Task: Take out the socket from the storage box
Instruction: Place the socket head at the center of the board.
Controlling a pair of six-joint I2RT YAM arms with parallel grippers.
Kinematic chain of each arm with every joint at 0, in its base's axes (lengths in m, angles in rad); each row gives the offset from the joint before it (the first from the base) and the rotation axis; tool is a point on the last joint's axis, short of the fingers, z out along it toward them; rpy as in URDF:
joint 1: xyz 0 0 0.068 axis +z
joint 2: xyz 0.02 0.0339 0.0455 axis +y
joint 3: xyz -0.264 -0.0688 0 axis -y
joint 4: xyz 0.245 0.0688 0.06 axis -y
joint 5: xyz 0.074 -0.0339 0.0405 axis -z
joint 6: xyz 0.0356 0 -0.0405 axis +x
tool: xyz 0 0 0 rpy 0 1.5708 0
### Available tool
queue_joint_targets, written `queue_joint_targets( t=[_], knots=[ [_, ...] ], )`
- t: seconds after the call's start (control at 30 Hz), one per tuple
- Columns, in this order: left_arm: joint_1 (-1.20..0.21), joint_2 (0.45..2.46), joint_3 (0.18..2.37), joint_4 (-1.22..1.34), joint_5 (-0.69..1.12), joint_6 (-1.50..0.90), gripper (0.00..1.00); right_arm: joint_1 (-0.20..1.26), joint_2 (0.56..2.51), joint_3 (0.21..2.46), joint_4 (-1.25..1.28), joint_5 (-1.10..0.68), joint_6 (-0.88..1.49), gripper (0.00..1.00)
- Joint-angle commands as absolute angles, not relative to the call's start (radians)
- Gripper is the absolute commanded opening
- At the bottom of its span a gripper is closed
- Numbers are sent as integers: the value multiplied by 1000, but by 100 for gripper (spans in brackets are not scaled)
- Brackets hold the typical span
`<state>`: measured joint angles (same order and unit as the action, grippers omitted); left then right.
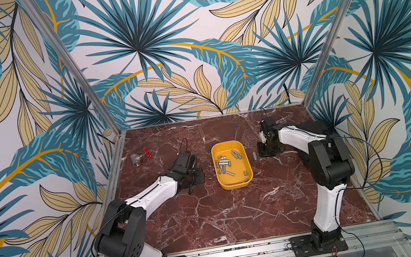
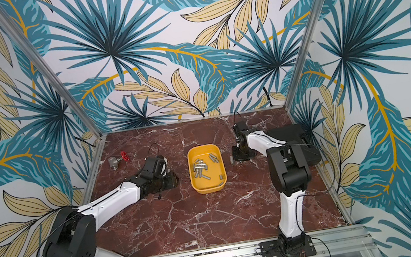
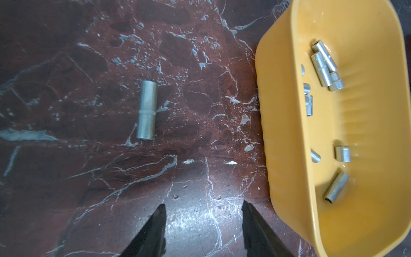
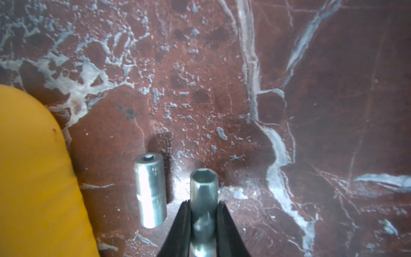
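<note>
Right fingers (image 4: pixel 181 224), clamped on 1 socket (image 4: pixel 203 184), hold it beside the storage box (image 4: pixel 33 166), probably for set-down near 1 removed socket (image 4: pixel 151 191); left fingers (image 3: pixel 153 231) stand half-open, empty.

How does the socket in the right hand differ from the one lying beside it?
The held socket is clamped in the right hand; the loose socket lies free on the table. The held socket shows a wide hexagonal opening, the loose socket a small hole. Both are shiny metal cylinders.

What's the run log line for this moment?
right gripper: shut on socket, over table | left gripper: open, empty | storage box: other sockets inside
</note>
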<state>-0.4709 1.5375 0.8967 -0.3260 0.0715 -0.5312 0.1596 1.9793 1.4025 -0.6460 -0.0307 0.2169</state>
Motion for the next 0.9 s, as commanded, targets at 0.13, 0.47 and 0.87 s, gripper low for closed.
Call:
queue_joint_targets(
  t=[0.13,0.47,0.87],
  knots=[
    [-477,1544,929,-314,73,-523,57,158,2028,1410,-638,-41,234,16],
    [-479,1555,943,-317,79,-523,57,158,2049,1424,-655,-49,230,18],
    [-483,1546,950,-331,74,-520,58,158,2038,1416,-654,-63,231,22]
  ],
)
